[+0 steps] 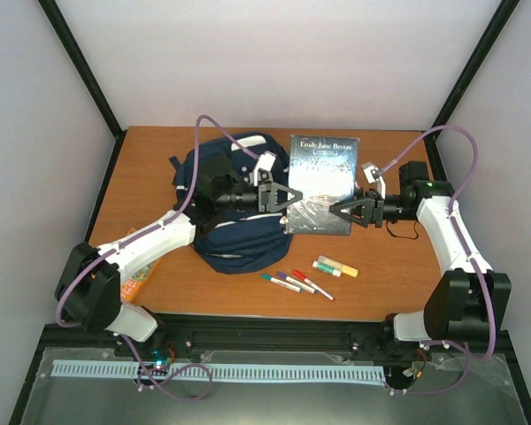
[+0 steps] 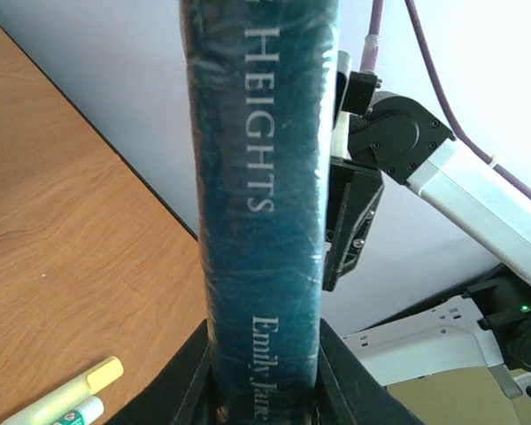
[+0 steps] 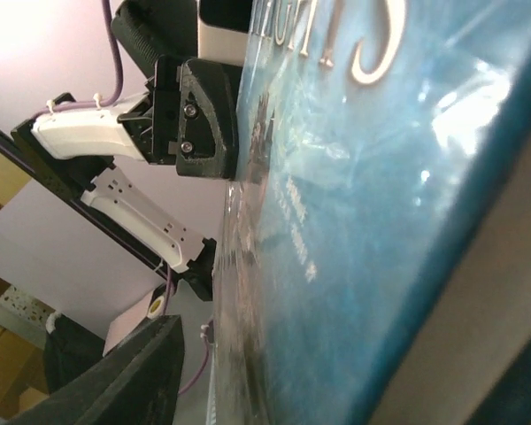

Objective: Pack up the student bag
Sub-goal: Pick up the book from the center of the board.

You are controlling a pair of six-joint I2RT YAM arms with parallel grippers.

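Note:
The student bag, navy blue, lies on the wooden table's left half under my left arm. A dark teal hardback book in a glossy wrapper hangs between my two grippers, just right of the bag, its cover facing up. My left gripper is shut on the book's spine, both jaws pressed against it. My right gripper straddles the opposite edge of the book. Its visible finger stands apart from the cover, with a gap showing. The other finger is hidden behind the book.
Three thin markers and a yellow-capped highlighter beside a white stick lie near the table's front edge, below the book. An orange flat item pokes out under my left arm. Grey walls close off the back and both sides.

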